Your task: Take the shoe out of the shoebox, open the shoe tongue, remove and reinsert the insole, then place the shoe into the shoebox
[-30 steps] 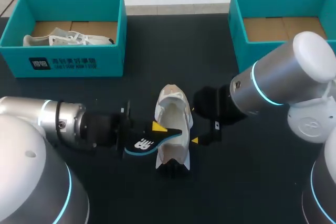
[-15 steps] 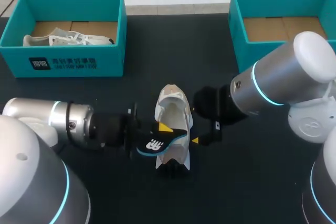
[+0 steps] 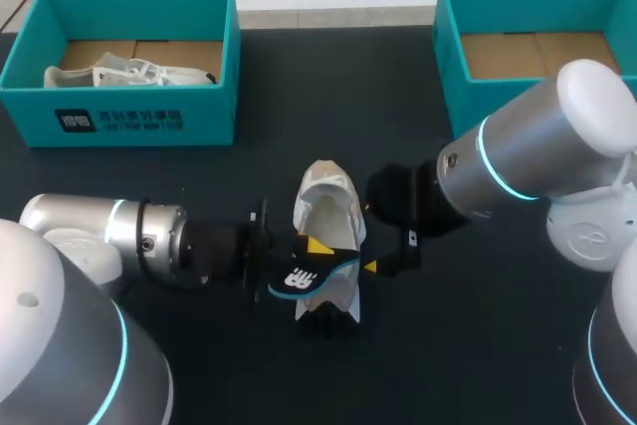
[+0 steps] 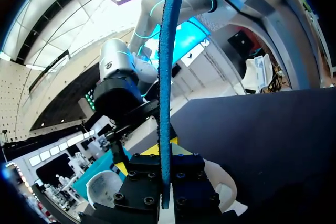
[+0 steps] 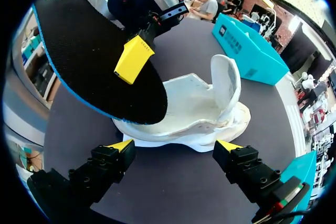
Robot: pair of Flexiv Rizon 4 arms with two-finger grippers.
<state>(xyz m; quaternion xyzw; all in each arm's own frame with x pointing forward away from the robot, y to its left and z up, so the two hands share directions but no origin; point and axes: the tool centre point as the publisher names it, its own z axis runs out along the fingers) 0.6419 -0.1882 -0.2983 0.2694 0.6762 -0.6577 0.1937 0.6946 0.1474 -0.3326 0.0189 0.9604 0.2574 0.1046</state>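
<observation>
Over the last second the insole [image 3: 304, 279] has been carried rightward by the left gripper [image 3: 311, 248], from where its front end already overlapped the shoe's opening to a little further over it. The insole is pinched between the left fingers, and in the right wrist view one yellow tip is seen pressed flat on its black face. The shoe has not been shifted: it lies near the middle of the dark table [image 3: 328, 97], between the two arms. The right gripper [image 5: 176, 146] has been kept just right of the shoe, its fingers spread wide with the shoe's side ahead of them, and no grip is seen. Reinsertion is judged to have begun. The insole is not yet seated, and the return to the box is still to be done.
</observation>
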